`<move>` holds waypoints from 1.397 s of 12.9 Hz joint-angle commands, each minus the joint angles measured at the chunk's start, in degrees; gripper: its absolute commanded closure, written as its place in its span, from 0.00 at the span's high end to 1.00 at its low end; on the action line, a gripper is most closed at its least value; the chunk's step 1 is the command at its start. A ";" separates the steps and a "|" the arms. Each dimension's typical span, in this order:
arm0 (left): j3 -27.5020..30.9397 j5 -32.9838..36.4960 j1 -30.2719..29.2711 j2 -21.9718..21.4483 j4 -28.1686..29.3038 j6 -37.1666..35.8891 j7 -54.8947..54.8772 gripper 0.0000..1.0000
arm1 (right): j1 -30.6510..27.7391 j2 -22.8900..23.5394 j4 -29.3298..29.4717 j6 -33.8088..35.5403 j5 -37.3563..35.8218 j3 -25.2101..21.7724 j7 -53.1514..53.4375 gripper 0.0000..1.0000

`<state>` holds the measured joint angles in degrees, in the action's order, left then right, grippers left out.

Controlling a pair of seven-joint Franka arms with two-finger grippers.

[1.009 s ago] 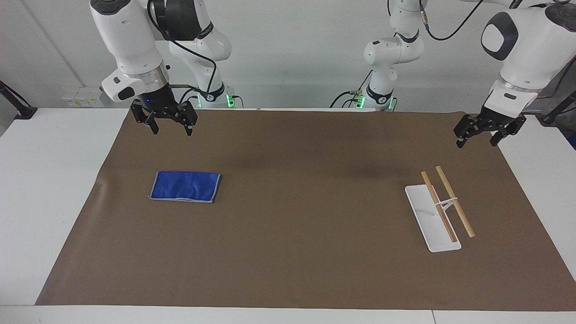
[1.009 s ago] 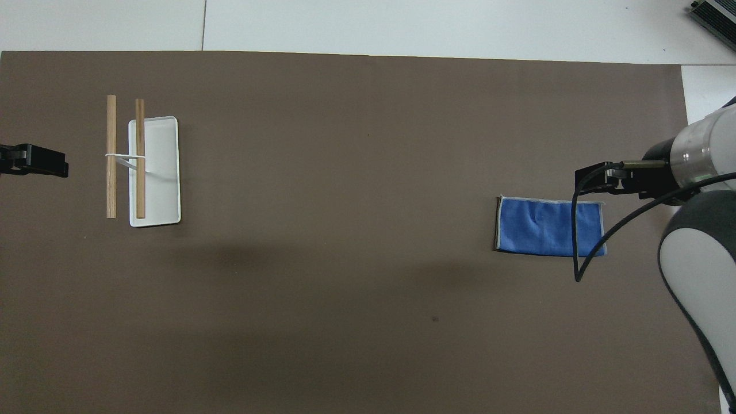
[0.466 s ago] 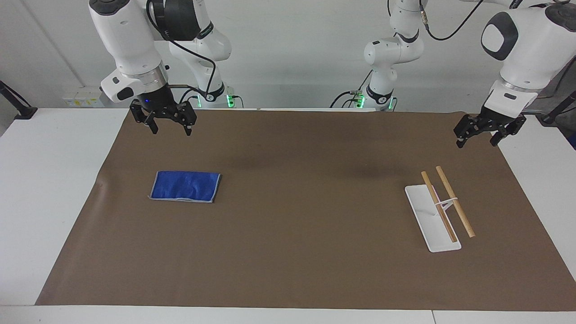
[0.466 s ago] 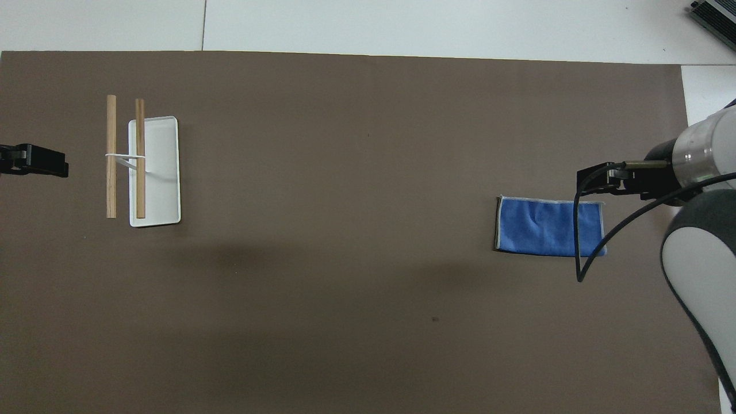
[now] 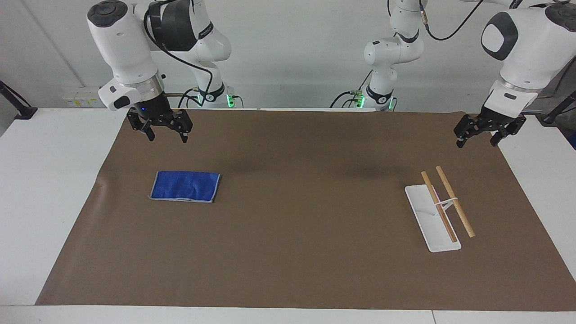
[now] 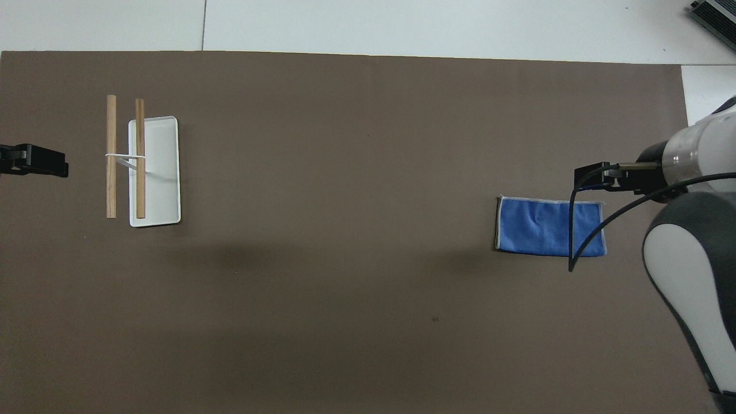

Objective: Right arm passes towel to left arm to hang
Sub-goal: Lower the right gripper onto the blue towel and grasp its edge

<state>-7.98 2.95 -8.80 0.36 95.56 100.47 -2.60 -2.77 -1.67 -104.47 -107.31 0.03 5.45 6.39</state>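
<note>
Lying flat: towel [image 5: 185,186] on the brown mat [image 5: 297,270], toward the right arm's end
Handling: likely light, limp, sagging; pinch an edge
Right gripper [image 5: 165,134]: open, empty, raised over the mat beside the towel
Left gripper [image 5: 478,137]: open, waiting near the rack [image 5: 438,211]

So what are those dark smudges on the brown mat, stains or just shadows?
Shadows, most likely. In the facing view, two soft dark patches lie on the brown mat between the towel and the rack; the overhead view shows the same blurry patches, so the light looks diffuse. No glare shows.
</note>
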 commanded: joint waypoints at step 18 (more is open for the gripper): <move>-0.37 -0.31 -0.87 -1.77 2.09 0.61 -0.65 1.00 | -4.44 12.40 -26.48 -39.99 -0.03 0.27 -3.31 1.00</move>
<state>-7.98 2.95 -8.80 0.35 95.57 100.47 -2.60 -7.02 11.21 -129.52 -145.83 0.04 5.52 4.01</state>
